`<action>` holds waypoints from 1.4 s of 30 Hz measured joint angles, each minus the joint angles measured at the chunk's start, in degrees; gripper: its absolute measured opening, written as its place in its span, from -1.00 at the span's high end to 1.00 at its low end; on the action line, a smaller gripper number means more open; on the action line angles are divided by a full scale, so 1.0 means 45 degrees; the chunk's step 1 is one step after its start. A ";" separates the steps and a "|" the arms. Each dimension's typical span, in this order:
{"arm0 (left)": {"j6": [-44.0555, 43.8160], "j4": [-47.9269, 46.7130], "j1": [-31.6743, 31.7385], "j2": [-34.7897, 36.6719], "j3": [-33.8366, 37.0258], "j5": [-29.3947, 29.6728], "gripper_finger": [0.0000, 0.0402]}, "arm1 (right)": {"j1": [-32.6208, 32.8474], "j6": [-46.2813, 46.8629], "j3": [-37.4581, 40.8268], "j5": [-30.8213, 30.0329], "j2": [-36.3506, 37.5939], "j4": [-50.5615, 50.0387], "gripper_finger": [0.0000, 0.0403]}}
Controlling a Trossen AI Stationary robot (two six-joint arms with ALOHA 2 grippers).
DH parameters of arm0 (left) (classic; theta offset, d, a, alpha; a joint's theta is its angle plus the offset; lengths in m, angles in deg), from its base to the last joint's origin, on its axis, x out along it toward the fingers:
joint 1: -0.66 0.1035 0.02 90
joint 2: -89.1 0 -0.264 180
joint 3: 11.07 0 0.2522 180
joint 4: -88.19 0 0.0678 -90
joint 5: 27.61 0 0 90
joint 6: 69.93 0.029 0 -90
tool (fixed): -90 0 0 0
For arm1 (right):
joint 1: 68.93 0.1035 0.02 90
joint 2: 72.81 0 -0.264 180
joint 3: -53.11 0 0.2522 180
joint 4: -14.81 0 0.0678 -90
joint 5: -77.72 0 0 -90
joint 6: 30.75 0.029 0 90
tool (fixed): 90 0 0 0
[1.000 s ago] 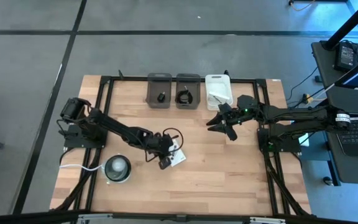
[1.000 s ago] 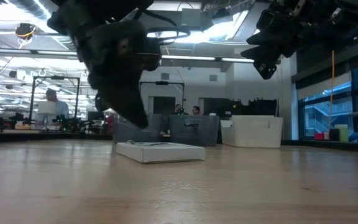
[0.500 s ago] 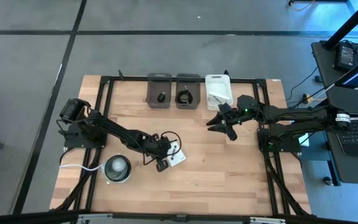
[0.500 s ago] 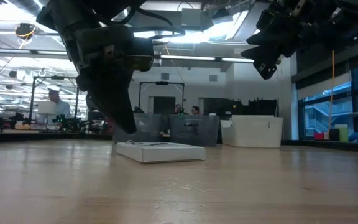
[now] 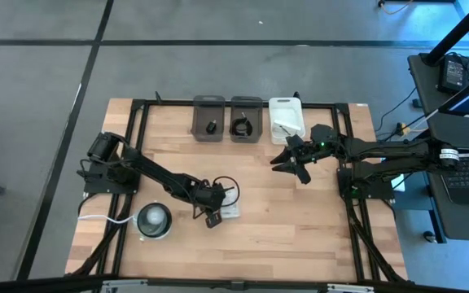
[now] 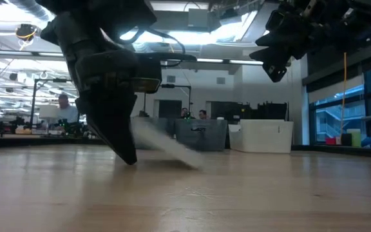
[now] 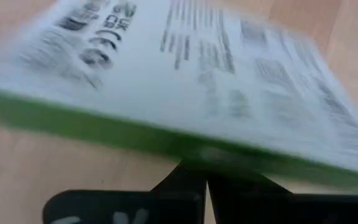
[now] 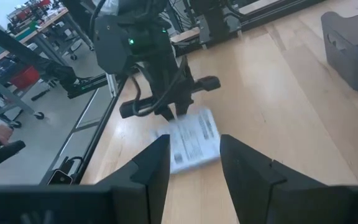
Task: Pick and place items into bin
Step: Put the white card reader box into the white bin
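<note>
A flat white packet with dark print and a green side sits tilted on the table's near middle; its lower end is on the wood. My left gripper is shut, fingers pointing down at the packet's raised edge, tips near the table. My right gripper hangs open above the table by the white bin, touching nothing. Two grey bins hold a tiny black block and a coiled black cable. My left gripper has its shut fingertips against the packet's green side edge, coming from above and pointing down. That edge is raised beside the fingers, and the packet slopes down away from them to the table.
A round grey-white disc with a white cord lies near the table's left near corner, close to the left arm. The three bins line the far edge. Bare wood lies between the packet and the bins. People stand in the room beyond.
My left gripper has come down to the table and moved slightly toward the near-left. The packet, lying flat before, has tipped: the edge by the fingers has risen while the far end stayed on the table.
</note>
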 joint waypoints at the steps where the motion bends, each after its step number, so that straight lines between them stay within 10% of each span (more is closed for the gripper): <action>1: 0.0004 0.0000 0.0000 -0.0010 -0.0005 0.0005 0.98 | -0.0002 0.0000 0.0000 0.0000 0.0000 0.0007 0.28; 23: 0.0246 0.0000 0.0021 -0.0010 0.0023 -0.0025 0.98 | 0.1432 -0.1040 0.0005 -0.0513 -0.1427 -0.2041 0.28; 42: 0.0369 0.0186 0.0097 0.0116 0.0067 -0.0079 0.98 | 0.3727 -0.0940 0.0005 -0.1973 -0.5908 0.4132 0.28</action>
